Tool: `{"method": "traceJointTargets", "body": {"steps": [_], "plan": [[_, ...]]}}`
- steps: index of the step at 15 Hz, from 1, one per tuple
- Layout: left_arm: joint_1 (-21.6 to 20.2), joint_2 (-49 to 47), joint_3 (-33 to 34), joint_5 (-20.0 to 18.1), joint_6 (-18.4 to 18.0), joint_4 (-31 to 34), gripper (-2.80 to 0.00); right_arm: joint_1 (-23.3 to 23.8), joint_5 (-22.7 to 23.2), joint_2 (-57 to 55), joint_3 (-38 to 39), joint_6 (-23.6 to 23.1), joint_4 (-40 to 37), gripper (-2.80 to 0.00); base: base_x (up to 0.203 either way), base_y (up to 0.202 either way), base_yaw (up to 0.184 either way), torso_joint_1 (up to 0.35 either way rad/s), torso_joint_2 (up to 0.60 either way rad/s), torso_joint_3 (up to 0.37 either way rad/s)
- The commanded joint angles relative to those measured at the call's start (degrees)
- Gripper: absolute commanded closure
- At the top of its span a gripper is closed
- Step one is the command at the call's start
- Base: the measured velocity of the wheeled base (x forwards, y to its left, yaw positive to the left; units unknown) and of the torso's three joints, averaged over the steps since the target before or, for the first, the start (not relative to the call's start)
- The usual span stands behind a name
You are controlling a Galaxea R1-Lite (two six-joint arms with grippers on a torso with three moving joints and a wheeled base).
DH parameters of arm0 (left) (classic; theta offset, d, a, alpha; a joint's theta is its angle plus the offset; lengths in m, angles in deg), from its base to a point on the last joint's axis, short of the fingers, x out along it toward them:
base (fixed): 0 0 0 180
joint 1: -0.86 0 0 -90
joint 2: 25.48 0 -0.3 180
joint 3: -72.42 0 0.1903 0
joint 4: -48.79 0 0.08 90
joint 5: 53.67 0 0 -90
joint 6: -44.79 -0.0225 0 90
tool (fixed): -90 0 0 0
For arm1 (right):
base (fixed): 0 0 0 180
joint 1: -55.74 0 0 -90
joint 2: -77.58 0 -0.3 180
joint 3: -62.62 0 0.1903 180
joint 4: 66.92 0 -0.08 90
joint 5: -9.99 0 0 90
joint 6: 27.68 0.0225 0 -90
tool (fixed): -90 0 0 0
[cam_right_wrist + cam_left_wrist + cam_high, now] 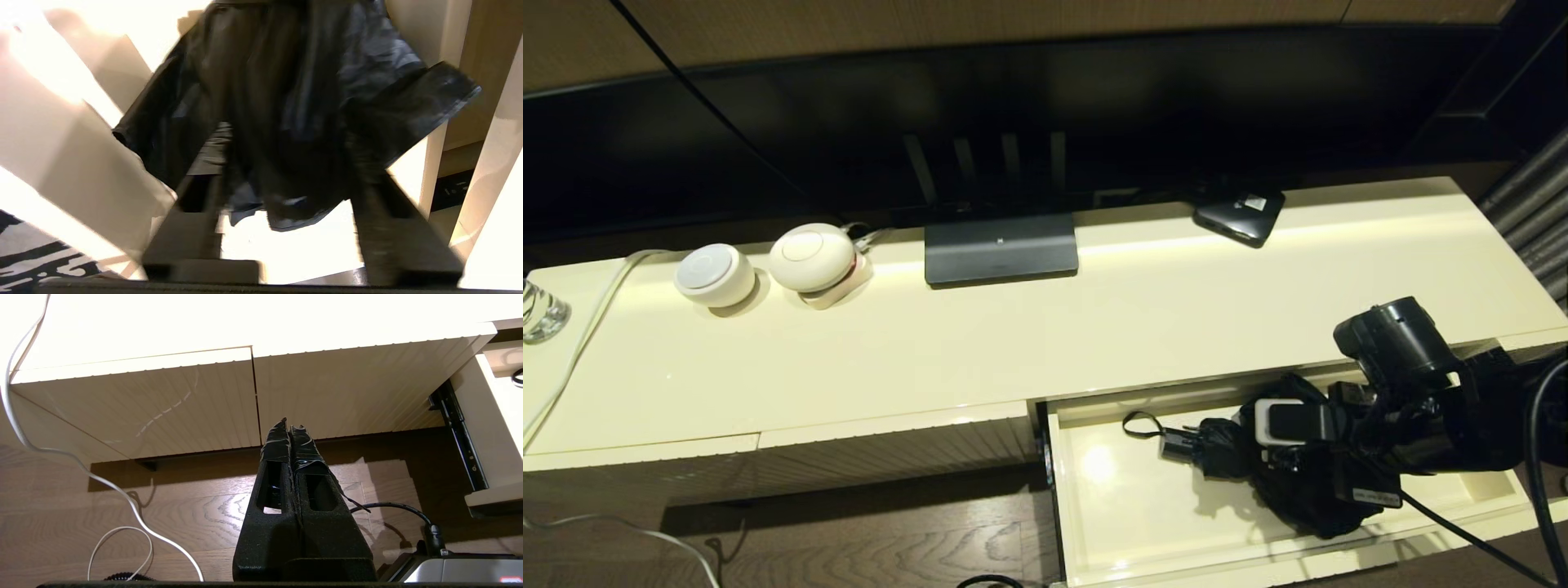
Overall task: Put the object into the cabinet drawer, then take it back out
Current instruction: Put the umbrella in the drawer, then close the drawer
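Observation:
The cream cabinet drawer [1127,514] stands pulled out at the lower right; its side wall and slide rail show in the left wrist view [486,416]. The black umbrella [1225,447] lies inside it, handle and thin wrist loop [1141,425] pointing left, baggy fabric spread to the right. My right gripper [1282,465] reaches down into the drawer over the fabric. In the right wrist view its fingers [369,192] stand wide apart, open, on either side of the umbrella [286,81], above the bright drawer floor [294,249]. My left gripper [288,424] is shut and empty, held higher than the right one, before the cabinet front.
On the cabinet top [1094,327] sit a small black box with a white label [1240,214], a dark flat stand [1001,247], two white round devices [715,275] [810,257] and a glass [539,310]. A closed ribbed panel [890,449] lies left of the drawer. White cable [122,490] trails on the floor.

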Motion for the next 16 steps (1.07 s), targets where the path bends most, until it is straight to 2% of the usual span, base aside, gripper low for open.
{"method": "traceJointTargets", "body": {"steps": [1,7,8,13,16], "plan": [[0.0,-0.1,0.2,0.0,0.0,0.0,0.00,-0.5,0.0,2.8,0.1,-0.3,-0.8,-2.80,0.000,0.000,0.000,0.000,0.00,0.000],[0.0,-0.1,0.2,0.0,0.0,0.0,0.00,-1.0,-0.3,14.7,0.0,-1.7,-9.3,-2.80,0.000,0.000,0.000,0.000,0.00,0.000],[0.0,-0.1,0.2,0.0,0.0,0.0,0.00,-1.1,-0.4,16.3,0.0,-1.6,-10.7,0.00,0.000,0.000,0.000,0.000,0.00,0.000],[0.0,-0.1,0.2,0.0,0.0,0.0,0.00,-4.3,0.2,23.2,2.4,-1.0,-18.0,0.00,0.000,0.000,0.000,0.000,0.00,0.000],[0.0,-0.1,0.2,0.0,0.0,0.0,0.00,-6.3,1.7,25.9,3.6,-1.3,-19.6,0.00,0.000,0.000,0.000,0.000,0.00,0.000]]}}
